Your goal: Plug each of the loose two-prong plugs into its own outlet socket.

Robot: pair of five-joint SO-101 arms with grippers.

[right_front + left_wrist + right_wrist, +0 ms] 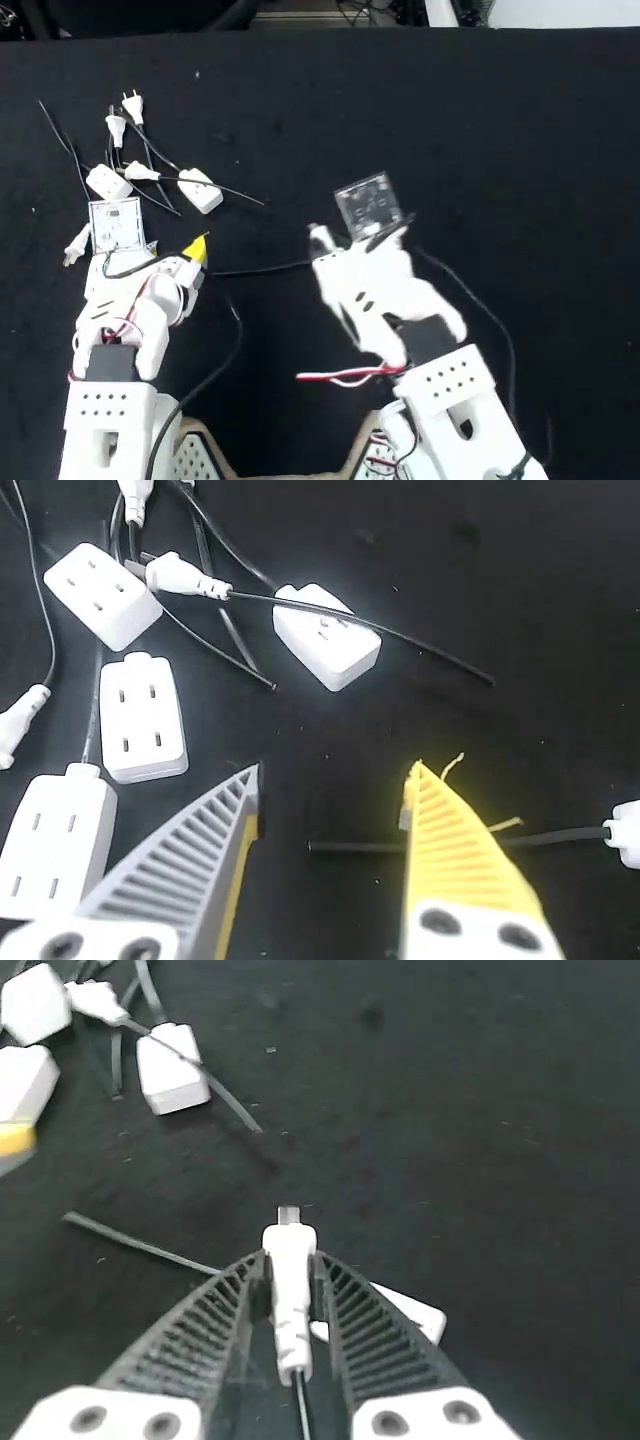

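My right gripper (pixel 290 1258) is shut on a white two-prong plug (pixel 289 1290), prongs pointing forward, held above the black table. In the high view this plug (pixel 320 240) sits mid-table, its black cord trailing back under the gripper. My left gripper (pixel 335 775) stands open, with a grey finger and a yellow finger (pixel 455 850), and another cord (pixel 350 848) lies between them. White outlet sockets lie ahead of it: one tilted (pixel 327 637), one to the far left (pixel 100 595), one flat (pixel 143 717), one nearest (pixel 50 835). A loose plug (pixel 175 575) lies between the two farther sockets.
More loose plugs (pixel 132 102) (pixel 116 127) with thin black cords lie at the far left of the table; another plug (pixel 75 245) rests beside the left arm. The black table (pixel 500 150) stretches bare to the right.
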